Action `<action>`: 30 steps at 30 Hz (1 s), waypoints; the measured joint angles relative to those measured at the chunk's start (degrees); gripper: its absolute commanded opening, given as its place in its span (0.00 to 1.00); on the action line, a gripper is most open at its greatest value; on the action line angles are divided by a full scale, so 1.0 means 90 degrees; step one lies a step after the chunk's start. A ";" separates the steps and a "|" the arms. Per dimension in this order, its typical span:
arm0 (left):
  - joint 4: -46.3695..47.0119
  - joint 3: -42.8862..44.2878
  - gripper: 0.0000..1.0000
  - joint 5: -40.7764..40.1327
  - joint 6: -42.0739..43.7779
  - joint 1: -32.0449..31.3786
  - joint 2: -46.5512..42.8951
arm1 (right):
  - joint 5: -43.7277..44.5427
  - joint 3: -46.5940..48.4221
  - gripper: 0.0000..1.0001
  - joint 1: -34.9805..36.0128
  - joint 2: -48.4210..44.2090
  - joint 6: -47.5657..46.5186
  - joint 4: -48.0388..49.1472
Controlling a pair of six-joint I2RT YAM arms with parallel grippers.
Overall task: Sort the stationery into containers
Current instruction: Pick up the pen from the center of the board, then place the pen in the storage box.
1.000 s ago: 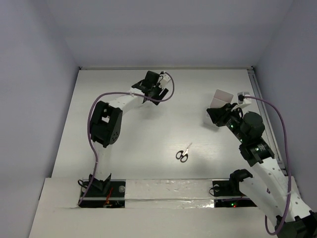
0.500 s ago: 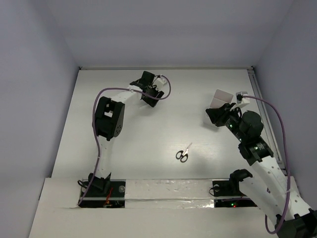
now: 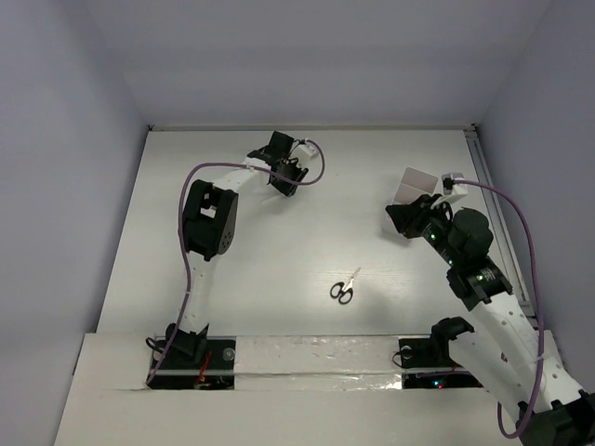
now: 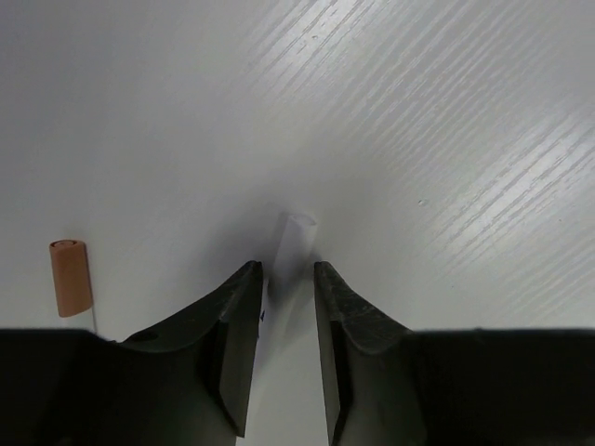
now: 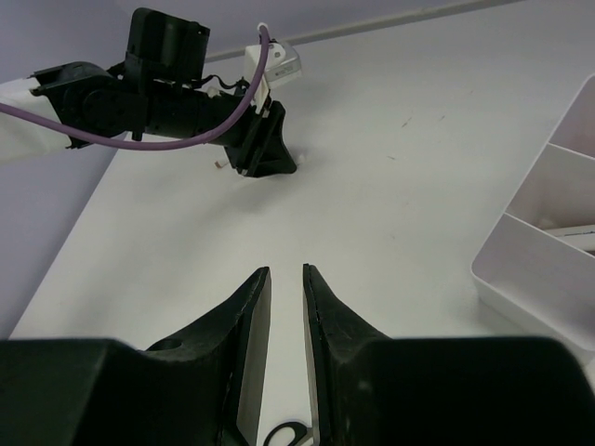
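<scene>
White worktop [image 3: 279,251] is enclosed by pale lilac walls [image 3: 65,186]. Near the right gripper [image 5: 286,272] (slightly parted, empty) a white divided tray [image 5: 525,269] stands, a whitish item [image 5: 563,226] lying in one compartment. Black-handled scissors [image 3: 343,287] lie at mid-worktop, well apart from it. A thin white pen [image 4: 297,237] is straddled by the left gripper [image 4: 286,274], its jaws narrow; whether it is pinched cannot be told.

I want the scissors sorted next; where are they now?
Top view: the scissors lie mid-table, slightly right of centre, nearer the arms' bases than the white tray.
</scene>
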 measured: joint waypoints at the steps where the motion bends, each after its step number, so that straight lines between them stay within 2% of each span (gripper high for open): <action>1: -0.0007 0.0000 0.22 0.0032 -0.0007 0.0000 0.0002 | 0.0005 0.0000 0.26 0.0000 -0.0002 0.0000 -0.0002; 4: -0.0012 0.0000 0.12 0.0053 0.0002 -0.0005 0.0002 | 0.0032 0.0000 0.26 0.0000 -0.0024 0.0000 -0.0005; 5: -0.0012 0.0000 0.03 0.0049 0.0002 -0.0015 0.0002 | 0.0036 0.0000 0.26 0.0000 -0.0039 0.0000 -0.0005; 6: -0.0012 0.0000 0.00 0.0051 -0.0017 -0.0015 0.0002 | 0.0053 0.0000 0.26 0.0000 -0.0051 0.0000 -0.0002; 14: -0.0012 0.0066 0.00 0.0134 -0.0367 -0.0107 -0.0005 | 0.0376 -0.0112 0.26 0.0000 -0.0177 0.0005 0.0005; 19: 0.0284 0.0095 0.00 0.0627 -0.1027 -0.0398 -0.0323 | 0.0818 -0.0248 0.27 0.0000 -0.0389 0.0027 -0.0012; 23: 0.1273 -0.0007 0.00 0.1078 -0.1921 -0.0765 -0.1122 | 0.1350 -0.0357 0.27 0.0000 -0.0782 0.0080 -0.0010; 30: 0.4019 -0.0566 0.00 0.1634 -0.3446 -0.1926 -0.2688 | 0.2314 -0.0916 0.27 0.0000 -0.2055 0.0330 0.0073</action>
